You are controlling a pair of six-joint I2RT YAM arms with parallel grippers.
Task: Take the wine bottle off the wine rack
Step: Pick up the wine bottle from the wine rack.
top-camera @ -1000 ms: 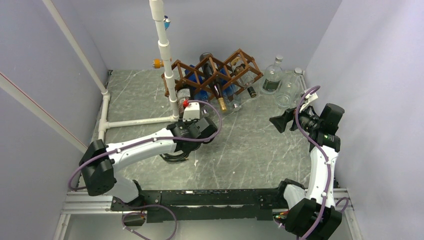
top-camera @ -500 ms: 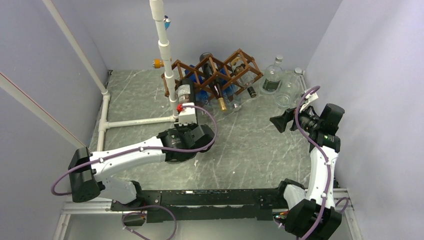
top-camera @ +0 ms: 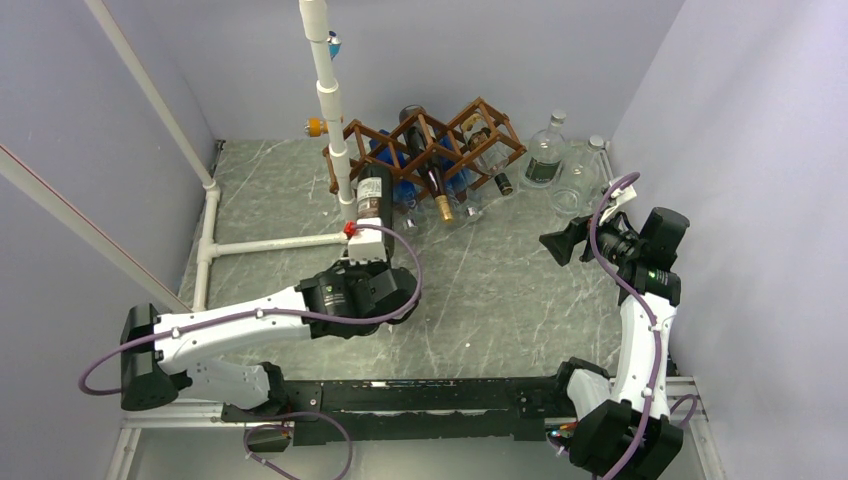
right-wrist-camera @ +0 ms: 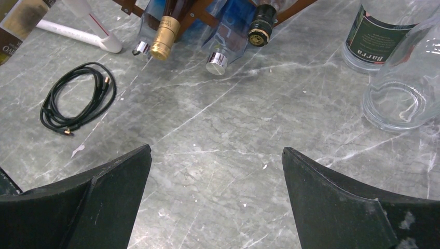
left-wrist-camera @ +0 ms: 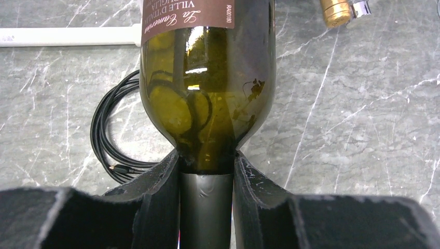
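The wine rack (top-camera: 440, 135) is a dark brown lattice at the back of the table. A dark green wine bottle (top-camera: 373, 192) with a brown label points out from the rack's left end. I cannot tell whether its base is still inside a cell. My left gripper (top-camera: 365, 238) is shut on the bottle's neck. In the left wrist view the fingers (left-wrist-camera: 161, 192) clamp the black-foiled neck of the bottle (left-wrist-camera: 207, 93), with the left gripper (left-wrist-camera: 206, 189) just below the shoulder. My right gripper (top-camera: 560, 245) is open and empty, apart at the right, and in the right wrist view (right-wrist-camera: 217, 171) it is over bare table.
A white PVC pipe frame (top-camera: 330, 100) stands just left of the held bottle, with a bar (top-camera: 270, 243) along the table. Other bottles stay in the rack, one gold-capped (top-camera: 443, 208). Two clear glass bottles (top-camera: 545, 155) stand right of the rack. A black cable coil (right-wrist-camera: 78, 98) lies on the table.
My left gripper has drawn back toward the near edge with the bottle, so more of the bottle's body shows in front of the rack. The left arm's elbow swung left. The right arm has not moved.
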